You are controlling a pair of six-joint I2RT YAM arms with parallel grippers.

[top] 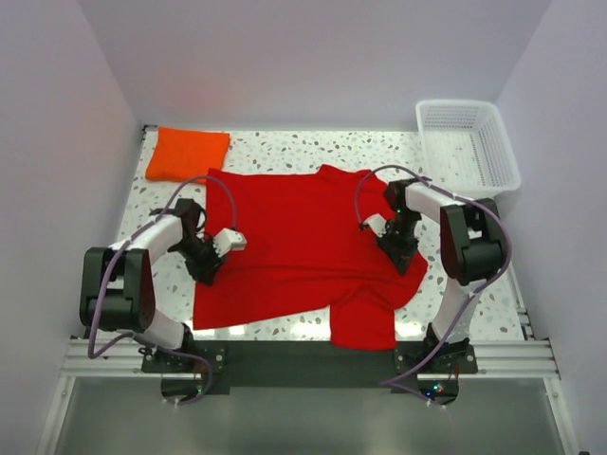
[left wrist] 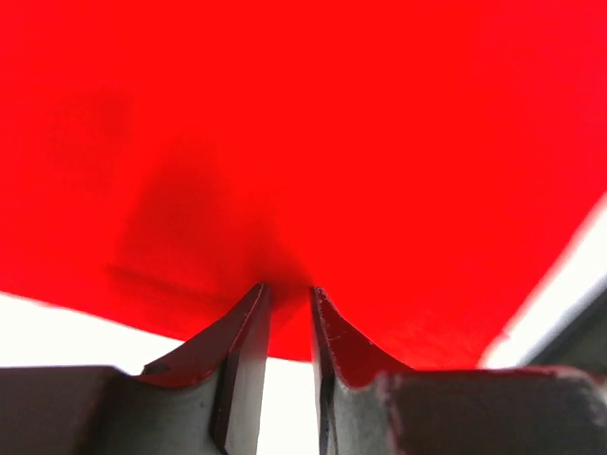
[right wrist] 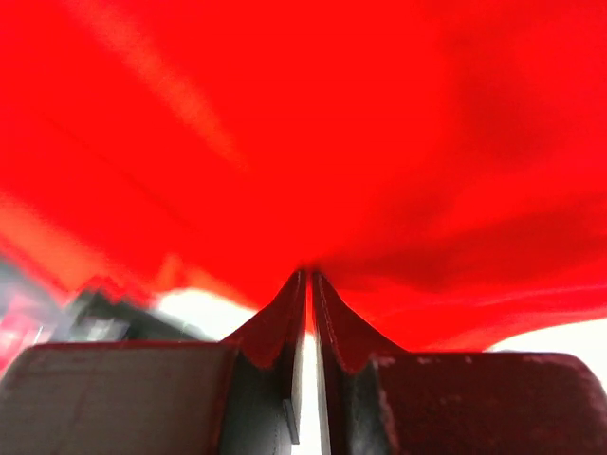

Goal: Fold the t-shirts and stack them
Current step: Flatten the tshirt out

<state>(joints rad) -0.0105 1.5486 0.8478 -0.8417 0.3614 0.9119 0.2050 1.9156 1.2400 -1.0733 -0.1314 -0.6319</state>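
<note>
A red t-shirt point(top: 303, 237) lies spread across the middle of the speckled table, with one sleeve hanging toward the front edge. My left gripper point(top: 202, 264) is at the shirt's left edge. In the left wrist view its narrowly parted jaws point(left wrist: 289, 289) are empty above the red cloth point(left wrist: 332, 123). My right gripper point(top: 400, 248) is at the shirt's right side. In the right wrist view it point(right wrist: 309, 273) is shut tight and empty above the red cloth point(right wrist: 313, 123). A folded orange t-shirt point(top: 187, 152) lies at the back left.
A white plastic basket point(top: 469, 142) stands at the back right corner. White walls enclose the table on three sides. The metal rail with the arm bases point(top: 303, 358) runs along the near edge.
</note>
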